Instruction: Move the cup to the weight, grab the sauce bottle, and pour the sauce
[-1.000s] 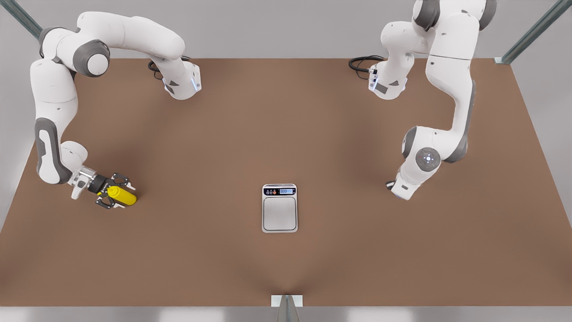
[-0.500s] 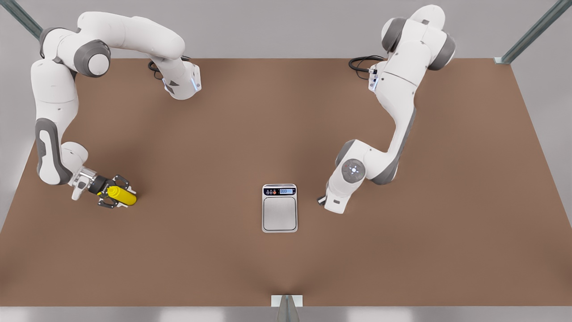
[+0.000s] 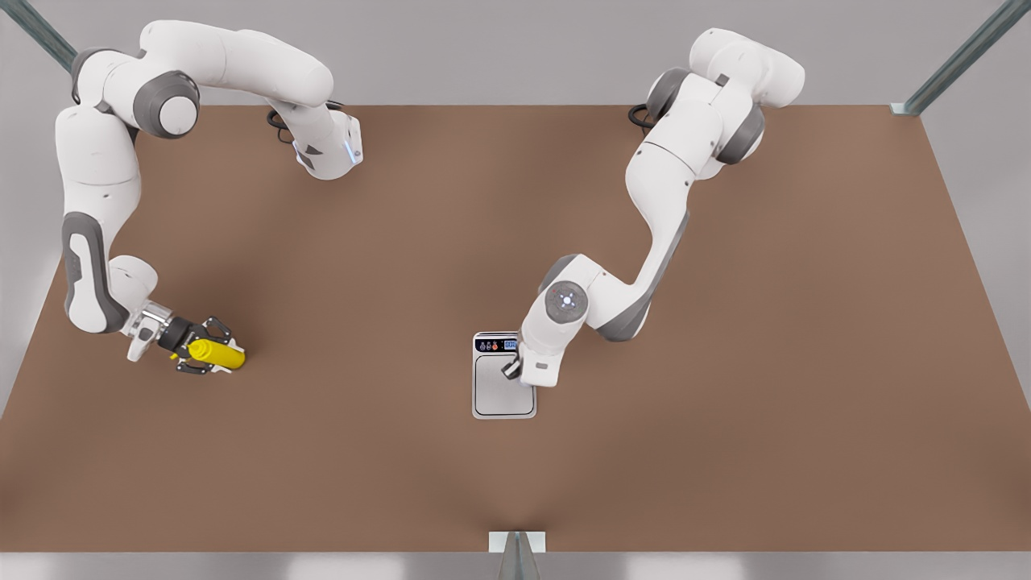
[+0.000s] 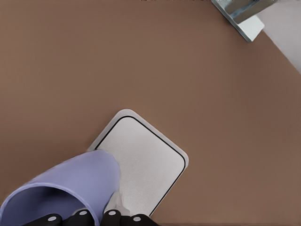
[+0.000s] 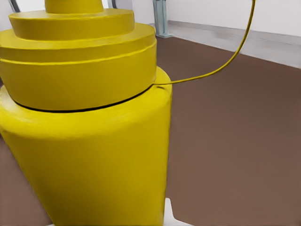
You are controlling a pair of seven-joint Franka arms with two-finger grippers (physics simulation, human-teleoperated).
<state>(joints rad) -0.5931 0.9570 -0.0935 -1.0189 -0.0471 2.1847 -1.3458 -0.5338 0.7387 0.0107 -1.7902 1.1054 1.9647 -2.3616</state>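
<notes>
The yellow sauce bottle (image 3: 219, 354) stands upright on the brown table at the front view's left. My right gripper (image 3: 201, 350) is shut on it, and its body and stepped cap loom close in the right wrist view (image 5: 89, 141). The weight, a silver-grey scale (image 3: 499, 399), sits at the table's middle. My left gripper (image 3: 515, 372) hovers over the scale's plate near the display end. It is shut on the lavender cup (image 4: 70, 188), which hangs tilted over a corner of the scale (image 4: 150, 165). In the front view the arm hides the cup.
Both arm bases with black cables (image 3: 648, 113) stand along the table's far edge. A metal post (image 3: 516, 548) rises at the middle of the near edge, seen as a frame piece (image 4: 240, 16) in the left wrist view. Brown tabletop (image 3: 362, 451) stretches around the scale.
My left arm has swung from the front view's right across to the scale, now over its plate. My right gripper's fingers have drawn in around the sauce bottle, which still stands on the table.
</notes>
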